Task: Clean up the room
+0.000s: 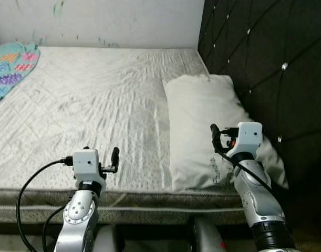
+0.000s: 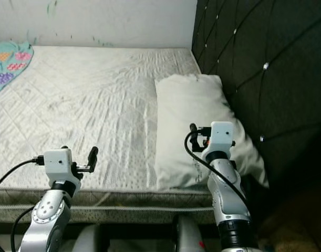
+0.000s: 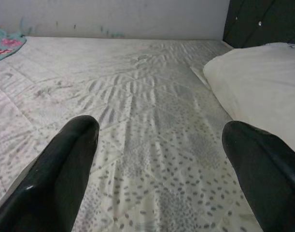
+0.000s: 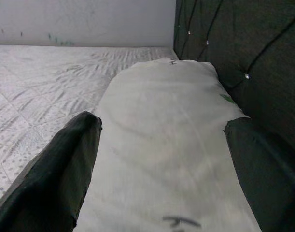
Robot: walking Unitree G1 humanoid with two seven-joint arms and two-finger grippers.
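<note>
Right gripper (image 1: 219, 137): raised over the near end of the pillow, at the bed's near right corner; jaws spread wide, holding nothing, one finger either side of the pillow in the wrist view.
Left gripper (image 1: 114, 159): raised over the bed's near edge, left of the pillow and well apart from it; jaws spread wide and empty, bare mattress between the fingers (image 3: 65, 169).
Pillow (image 1: 202, 126): white, flat on the mattress along the right side of the bed, just beside the dark tufted headboard (image 1: 265, 63); its long axis runs from the near edge toward the far wall, in line with the way the right gripper points.
Key relation: the pillow lies straight ahead of and below the right jaws, so the right arm looks much the nearer for any grasp; the left arm would have to reach across.
Mattress (image 1: 97, 105): bare, quilted, wrinkled.
Blanket (image 1: 10, 65): patterned turquoise cloth at the bed's far left corner, well apart from both grippers.
Wall (image 1: 123, 21): pale, beyond the far edge.
</note>
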